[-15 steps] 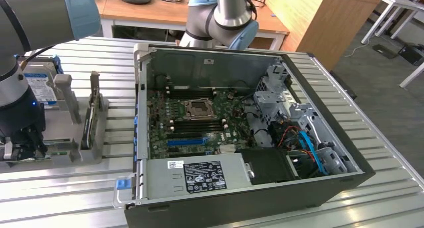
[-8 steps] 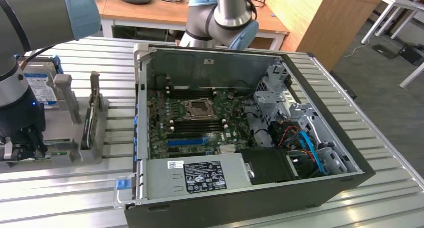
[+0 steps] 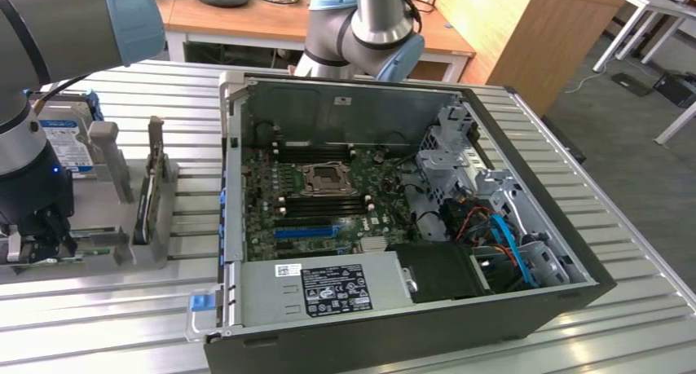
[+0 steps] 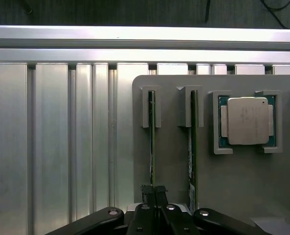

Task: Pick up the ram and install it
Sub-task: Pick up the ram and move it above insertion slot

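Pick-up step: gripper point(image 4: 154, 190) fingers pinched narrow on edge of ram point(image 4: 152, 142), standing on edge in grey holder point(image 4: 174, 156) slot beside 2nd stick point(image 4: 193, 137); lift prob. needs straight pull, no twist.

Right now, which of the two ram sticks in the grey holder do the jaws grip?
The ram farther from the processor: the jaws are shut on its middle. The other stick, beside the processor, stands free.
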{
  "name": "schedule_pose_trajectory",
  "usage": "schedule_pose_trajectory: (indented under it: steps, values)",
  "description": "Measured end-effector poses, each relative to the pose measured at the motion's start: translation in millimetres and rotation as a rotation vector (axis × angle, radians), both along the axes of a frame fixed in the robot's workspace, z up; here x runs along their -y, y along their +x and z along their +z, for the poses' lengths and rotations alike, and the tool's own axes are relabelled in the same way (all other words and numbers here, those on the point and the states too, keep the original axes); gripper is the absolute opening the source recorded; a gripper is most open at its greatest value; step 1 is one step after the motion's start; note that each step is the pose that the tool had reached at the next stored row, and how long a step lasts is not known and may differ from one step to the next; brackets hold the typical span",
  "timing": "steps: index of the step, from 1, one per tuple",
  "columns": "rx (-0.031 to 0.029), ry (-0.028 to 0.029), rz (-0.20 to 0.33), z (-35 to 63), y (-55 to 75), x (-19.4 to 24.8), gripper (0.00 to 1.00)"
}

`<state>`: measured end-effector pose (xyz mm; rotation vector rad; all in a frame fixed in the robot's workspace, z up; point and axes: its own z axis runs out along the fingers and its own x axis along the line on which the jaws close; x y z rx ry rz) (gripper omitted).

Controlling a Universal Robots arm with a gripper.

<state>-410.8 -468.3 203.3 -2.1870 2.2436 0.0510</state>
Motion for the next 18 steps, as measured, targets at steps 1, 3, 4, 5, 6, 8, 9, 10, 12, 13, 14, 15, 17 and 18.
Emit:
schedule_pose_trajectory:
  steps: [1,3,4,5,6,8,9,10,12,13,14,15,17,18]
  values:
    - [0.0,0.0001,0.0,0.0,0.0,0.0,0.12]
    - [0.0,0.0001,0.0,0.0,0.0,0.0,0.12]
    - [0.0,0.0001,0.0,0.0,0.0,0.0,0.12]
    - [0.0,0.0001,0.0,0.0,0.0,0.0,0.12]
    - [0.0,0.0001,0.0,0.0,0.0,0.0,0.12]
    - [0.0,0.0001,0.0,0.0,0.0,0.0,0.12]
    - [0.0,0.0001,0.0,0.0,0.0,0.0,0.12]
    - [0.0,0.0001,0.0,0.0,0.0,0.0,0.12]
    - [0.0001,0.0001,0.001,0.0,0.0,0.0,0.12]
    - [0.0001,0.0001,0.002,0.0,0.0,0.0,0.12]
    - [0.0001,0.0001,0.003,0.0,0.0,0.0,0.12]
    - [0.0001,0.0001,0.004,0.0,0.0,0.0,0.12]
    - [0.0001,0.0001,0.008,0.0,0.0,0.0,0.12]
    - [0.0001,0.0001,0.01,0.0,0.0,0.0,0.12]
